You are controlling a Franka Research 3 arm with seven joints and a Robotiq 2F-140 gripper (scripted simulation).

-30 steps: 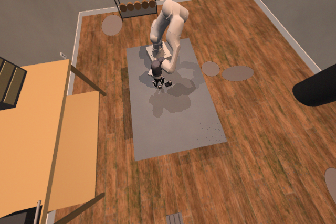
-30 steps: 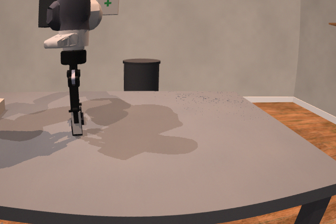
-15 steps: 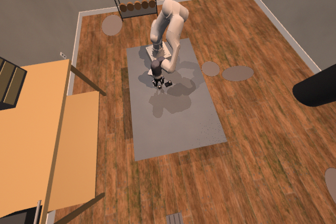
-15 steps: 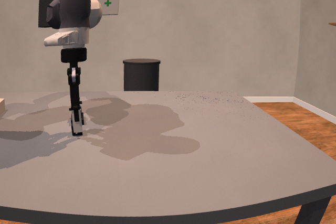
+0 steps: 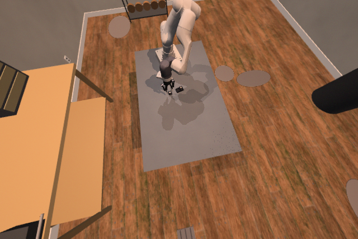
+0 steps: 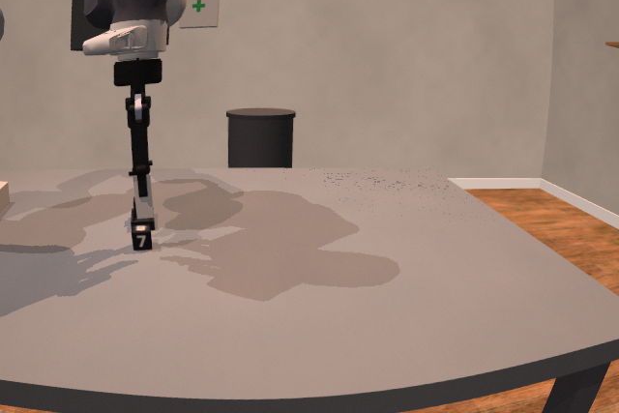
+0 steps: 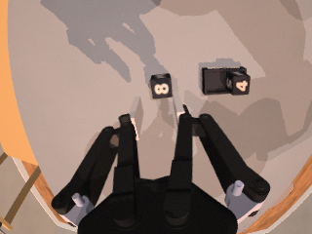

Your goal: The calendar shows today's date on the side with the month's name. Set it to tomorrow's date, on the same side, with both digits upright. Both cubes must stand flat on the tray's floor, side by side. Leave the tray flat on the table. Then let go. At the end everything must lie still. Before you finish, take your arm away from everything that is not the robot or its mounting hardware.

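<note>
A small dark cube [image 7: 160,86] stands alone on the grey table; its top face reads 8 in the wrist view. In the exterior view the cube [image 6: 141,240] shows a 7 on its front face. My gripper [image 7: 157,102] hangs straight above the cube, its fingers partly apart and empty, with their tips [image 6: 142,221] just over the cube's top. The dark tray [image 7: 217,80] lies to the right of the cube, with a second cube [image 7: 240,82] at its right end; I cannot read that digit surely. From above, the cube [image 5: 169,93] and tray [image 5: 179,89] lie close to the arm's base.
A black cylindrical bin [image 6: 260,137] stands behind the table. A pale part of my mounting base shows at the exterior view's left edge. The table's curved edge [image 7: 273,202] shows behind my fingers.
</note>
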